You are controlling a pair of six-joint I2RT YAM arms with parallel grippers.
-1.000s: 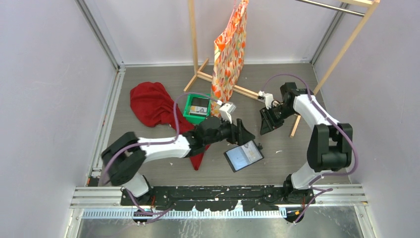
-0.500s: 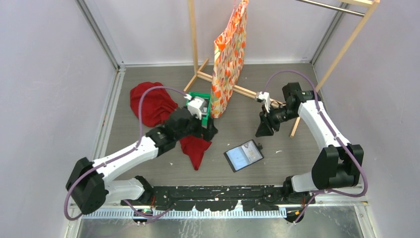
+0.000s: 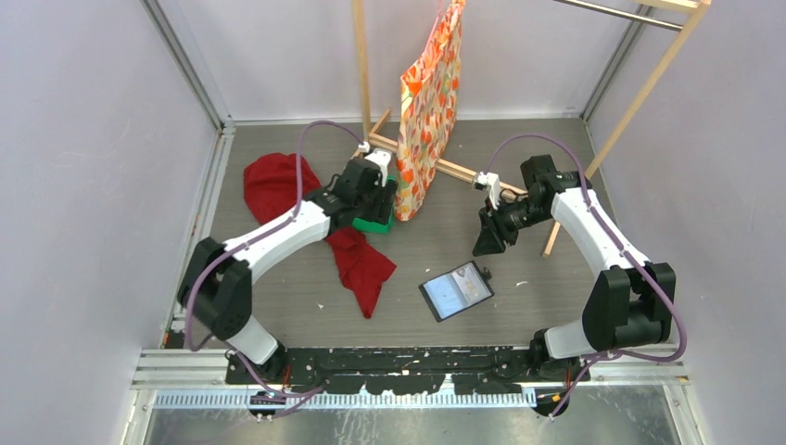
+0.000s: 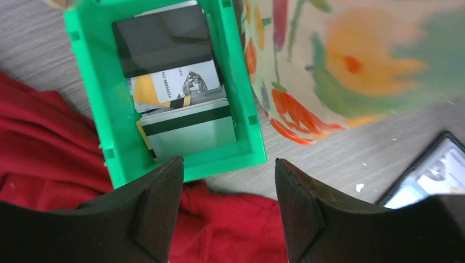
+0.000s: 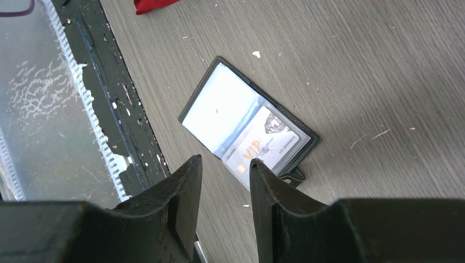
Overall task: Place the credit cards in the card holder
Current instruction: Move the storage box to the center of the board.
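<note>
Red cloth point(image 3: 278, 190) sprawls at the left, and right by it the left gripper point(image 4: 226, 164) hovers over the green tray point(image 4: 88, 82), jaws spread wide, gripping nothing. In the tray lie the credit cards point(image 4: 186, 129), 3 showing, overlapping: dark, white-and-yellow, pale with a dark stripe. The patterned bag point(image 3: 428, 102) hangs just beside. Further right the card holder point(image 3: 455, 290) lies open on the table point(image 3: 519, 306), a VIP card point(image 5: 266, 143) in its sleeve, and the right gripper point(image 5: 224, 160) hangs above, jaws slightly parted, empty.

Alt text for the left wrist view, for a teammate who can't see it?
The open left gripper hovers over a green tray holding overlapping credit cards. Red cloth lies on one side, a floral bag on the other.
</note>
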